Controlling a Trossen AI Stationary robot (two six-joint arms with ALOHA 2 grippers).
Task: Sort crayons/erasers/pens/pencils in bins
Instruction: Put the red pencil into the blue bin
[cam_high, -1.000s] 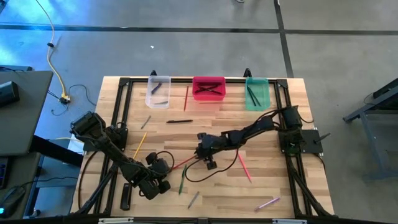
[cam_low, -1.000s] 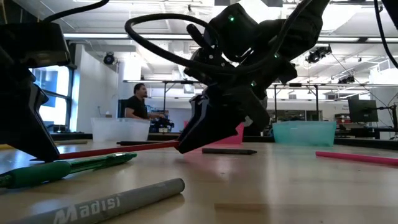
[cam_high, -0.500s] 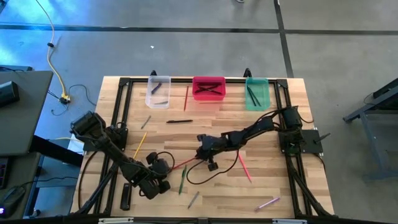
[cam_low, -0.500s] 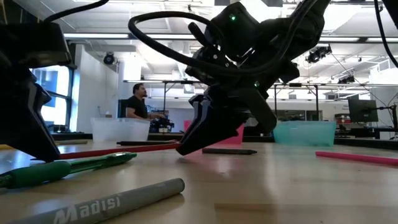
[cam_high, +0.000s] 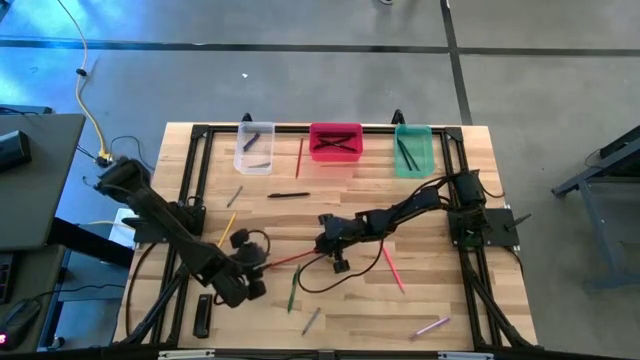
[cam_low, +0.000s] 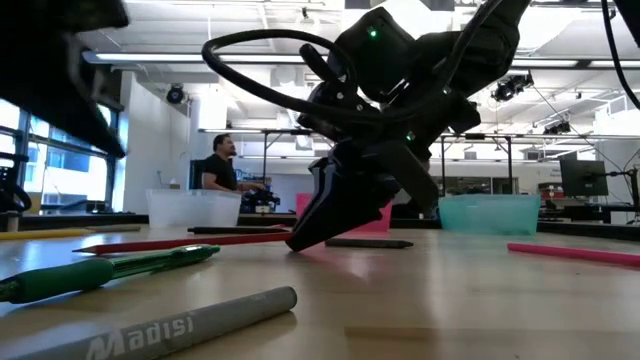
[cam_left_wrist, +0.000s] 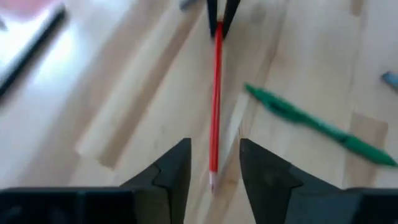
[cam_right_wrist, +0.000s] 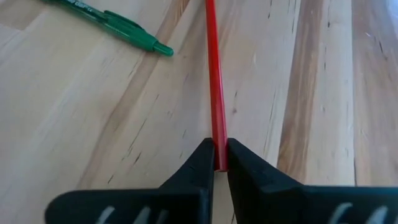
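High view: red pencil (cam_high: 291, 260) lengthwise between both arms

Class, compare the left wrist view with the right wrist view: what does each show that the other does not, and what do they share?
Only the left wrist view shows the left gripper open well above the red pencil's tip, with the right gripper's fingertips pinching the pencil's far end. Only the right wrist view shows that grip close up: the right gripper shut on the pencil. Both show the pencil and the green pen on the wooden table.
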